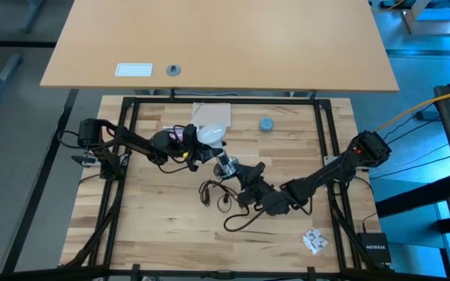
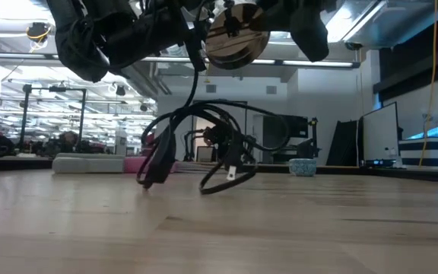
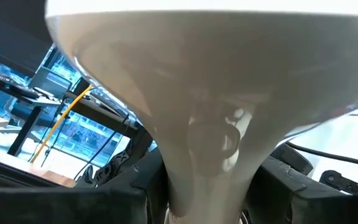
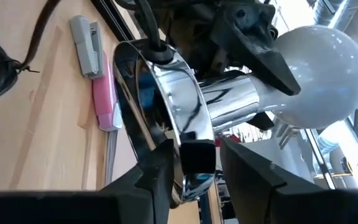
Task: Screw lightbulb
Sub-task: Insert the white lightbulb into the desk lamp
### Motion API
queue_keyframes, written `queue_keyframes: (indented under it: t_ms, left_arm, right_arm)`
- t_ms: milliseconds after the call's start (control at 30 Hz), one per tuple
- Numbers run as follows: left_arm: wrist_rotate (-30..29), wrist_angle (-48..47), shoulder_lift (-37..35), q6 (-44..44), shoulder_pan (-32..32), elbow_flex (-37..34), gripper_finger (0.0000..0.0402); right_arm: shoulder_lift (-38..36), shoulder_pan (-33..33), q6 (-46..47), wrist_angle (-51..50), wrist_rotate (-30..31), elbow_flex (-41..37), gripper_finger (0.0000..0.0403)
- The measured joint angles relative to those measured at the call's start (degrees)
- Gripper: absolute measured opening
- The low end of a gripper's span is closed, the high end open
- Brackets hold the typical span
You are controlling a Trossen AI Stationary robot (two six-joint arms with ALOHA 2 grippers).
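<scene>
The white lightbulb [image 1: 209, 134] hangs above the table's middle, its globe [image 4: 316, 74] toward the far left. Its narrow end sits in the barrel of a silvery socket [image 4: 229, 99]. My left gripper [image 3: 207, 202], reaching in from the left, is shut on the bulb. My right gripper [image 4: 194, 177], coming from the right, is shut on the socket [image 1: 225, 164]. The socket's black cord [image 2: 204, 144] drops from it and hangs in loose coils over the wood [image 1: 221, 195]. My left gripper pinches the bulb's tapering neck [image 3: 207, 174] between its two fingers, just above the screw end. It comes from the table's left, slanting upward. The bulb is lifted clear of the table. My right gripper pinches the rim of the socket's round flange [image 4: 191, 155] between its two fingers. It comes level from the table's right. The socket lies on its side in the air, clear of the table, its cord hanging slack below.
A small blue-grey cap [image 1: 266, 124] and a white sheet [image 1: 212, 115] lie near the far edge. Pink and grey objects [image 4: 101, 93] sit by the black frame rail. A small packet [image 1: 314, 240] lies at the near right. A second tabletop [image 1: 225, 47] stands beyond.
</scene>
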Motion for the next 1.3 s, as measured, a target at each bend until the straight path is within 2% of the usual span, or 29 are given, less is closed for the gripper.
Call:
queue_keyframes:
  t_ms: [133,333,567,733,900,1100,1300]
  left_arm:
    - [0.04,0.00,0.00,0.96,-0.16,0.00,0.0155]
    - [1.13,-0.18,0.00,3.54,-0.14,0.02,0.0155]
    - [5.66,-0.16,0.02,10.55,-0.08,0.09,0.0155]
    - [12.09,0.00,0.00,18.68,0.00,0.09,0.0155]
    - [20.58,-0.04,0.00,23.86,0.30,0.09,0.0155]
    - [32.82,-0.05,0.00,23.80,0.99,0.10,0.0155]
    - [37.99,-0.42,0.00,22.60,0.90,0.17,0.0155]
  right_arm:
    - [0.00,-0.17,0.09,-0.02,0.08,0.00,0.0120]
    - [0.00,-0.15,1.07,0.00,3.29,0.00,0.0049]
    - [-0.02,-0.11,0.76,-0.23,5.38,0.00,0.0049]
    - [0.00,0.00,0.34,-0.46,4.90,0.00,0.0049]
    - [0.00,0.00,0.11,-1.62,1.95,0.00,0.0049]
    - [0.00,0.02,-0.35,-2.37,-3.42,0.03,0.0049]
    - [0.02,-1.19,4.31,-2.46,-7.72,0.04,0.0049]
